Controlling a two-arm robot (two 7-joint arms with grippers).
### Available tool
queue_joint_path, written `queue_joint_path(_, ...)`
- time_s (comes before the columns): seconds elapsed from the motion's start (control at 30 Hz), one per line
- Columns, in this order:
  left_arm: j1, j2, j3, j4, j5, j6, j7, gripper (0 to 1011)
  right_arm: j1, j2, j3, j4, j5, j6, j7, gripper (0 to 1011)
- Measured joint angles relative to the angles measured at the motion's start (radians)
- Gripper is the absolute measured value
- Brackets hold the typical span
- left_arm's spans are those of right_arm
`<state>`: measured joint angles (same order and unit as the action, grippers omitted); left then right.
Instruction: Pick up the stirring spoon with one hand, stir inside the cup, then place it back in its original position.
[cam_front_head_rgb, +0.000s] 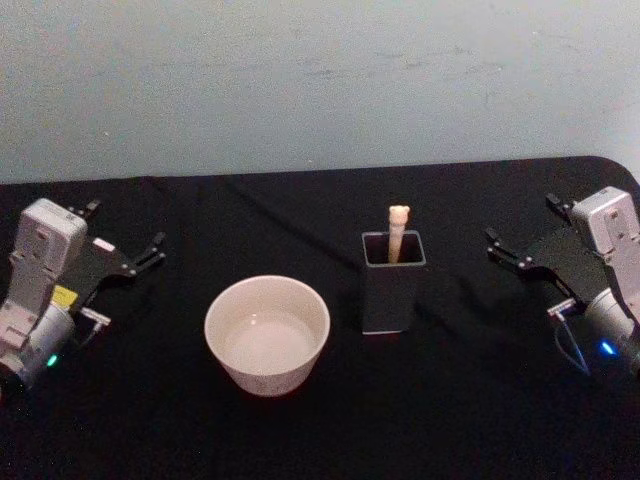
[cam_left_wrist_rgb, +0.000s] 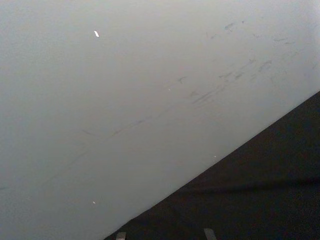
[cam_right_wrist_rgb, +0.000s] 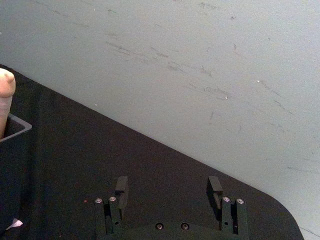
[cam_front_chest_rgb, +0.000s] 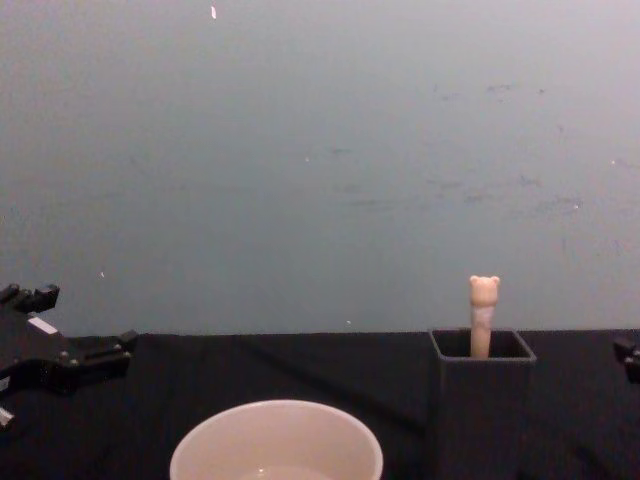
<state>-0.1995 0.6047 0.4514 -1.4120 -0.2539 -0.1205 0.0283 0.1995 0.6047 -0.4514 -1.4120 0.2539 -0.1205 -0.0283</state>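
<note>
The stirring spoon (cam_front_head_rgb: 398, 230) stands upright in the dark grey square holder (cam_front_head_rgb: 388, 300), its cream handle and bear head (cam_front_chest_rgb: 484, 292) rising above the rim. The wide cream cup (cam_front_head_rgb: 262, 378) sits just left of the holder (cam_front_chest_rgb: 482, 410), nearer the front; its rim (cam_front_chest_rgb: 277, 412) shows low in the chest view. My left gripper (cam_front_head_rgb: 122, 232) rests open at the table's far left (cam_front_chest_rgb: 70, 325), well away from the cup. My right gripper (cam_front_head_rgb: 528, 225) rests open at the far right, empty. In the right wrist view its fingers (cam_right_wrist_rgb: 121, 187) stand wide apart, with the spoon handle (cam_right_wrist_rgb: 5, 97) off to one side.
A black cloth covers the table (cam_front_head_rgb: 470, 400), whose back edge meets a pale grey-blue wall (cam_front_head_rgb: 320, 80). Open cloth lies between each gripper and the two vessels. The left wrist view faces the wall and a corner of the cloth (cam_left_wrist_rgb: 270, 190).
</note>
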Motion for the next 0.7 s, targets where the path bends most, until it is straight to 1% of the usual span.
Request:
queue_joint_path(0.43,0.000,0.000,0.000,0.000,0.000,0.000,0.000,1001,0.000,0.000,0.000,0.000,0.000,0.000,0.000,1002)
queue_joint_path(0.57,0.000,0.000,0.000,0.000,0.000,0.000,0.000,1001,0.000,-0.004,0.007,0.001,-0.002,0.001,0.008,1002)
queue_joint_path(0.7,0.000,0.000,0.000,0.000,0.000,0.000,0.000,1001,-0.004,-0.009,0.024,-0.001,0.002,0.001,0.031,1002)
